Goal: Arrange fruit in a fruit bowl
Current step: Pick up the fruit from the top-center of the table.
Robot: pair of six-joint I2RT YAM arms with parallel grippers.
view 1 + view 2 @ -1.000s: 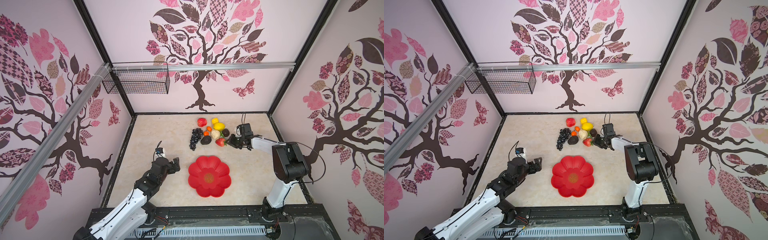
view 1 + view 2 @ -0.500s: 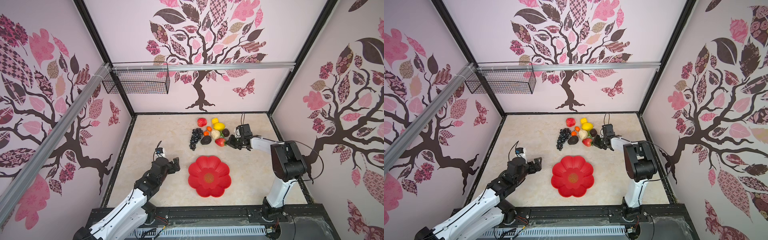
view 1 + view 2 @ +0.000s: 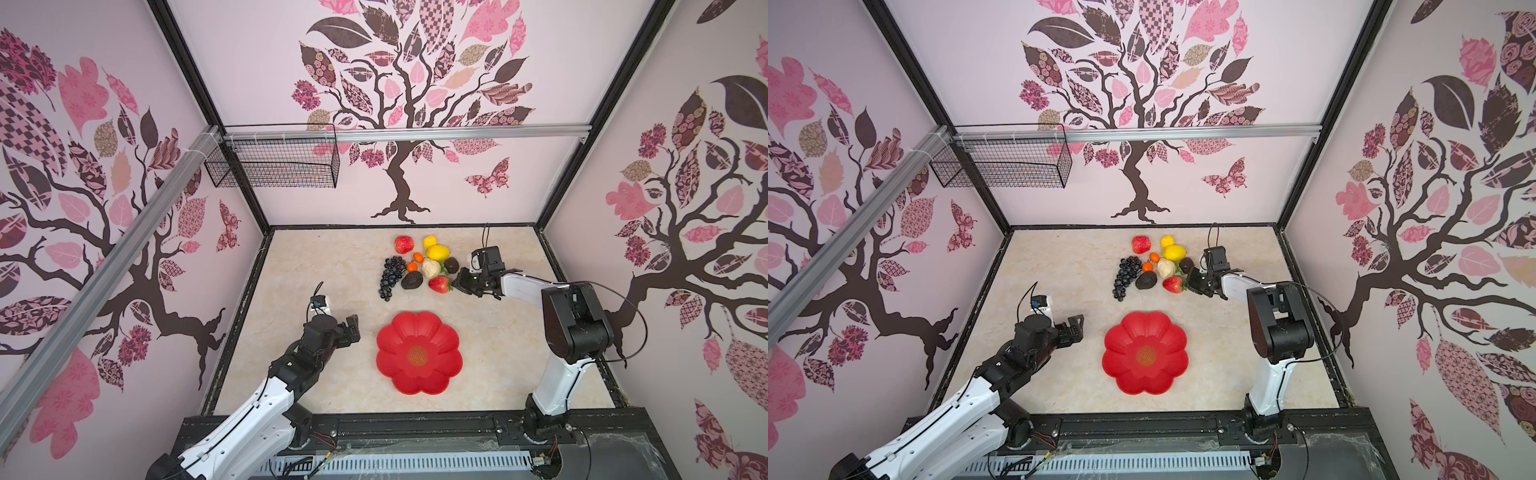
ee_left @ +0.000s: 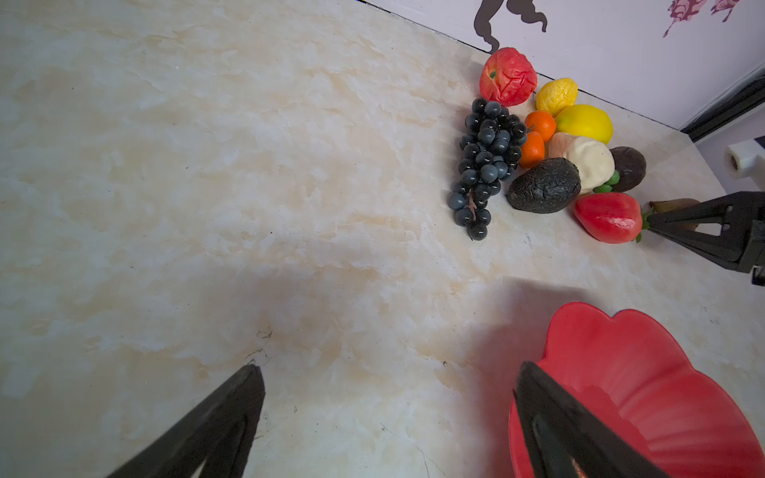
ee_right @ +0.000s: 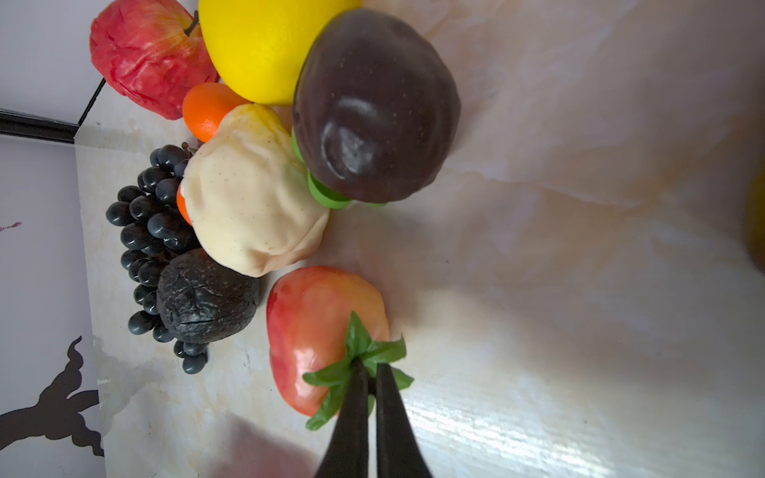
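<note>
Jaws of our right gripper (image 5: pixel 371 374) meet on the leaf cap of the strawberry (image 5: pixel 318 331), whose body points toward the fruit pile (image 3: pixel 431 268); we find the bowl (image 3: pixel 399 361) empty, nearer us and slightly left.

White arms (image 3: pixel 249 419), bulky black joints (image 3: pixel 575 328)

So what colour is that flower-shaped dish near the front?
The fruit bowl is glossy red with a gold emblem at its centre, clearest in a top view.
</note>
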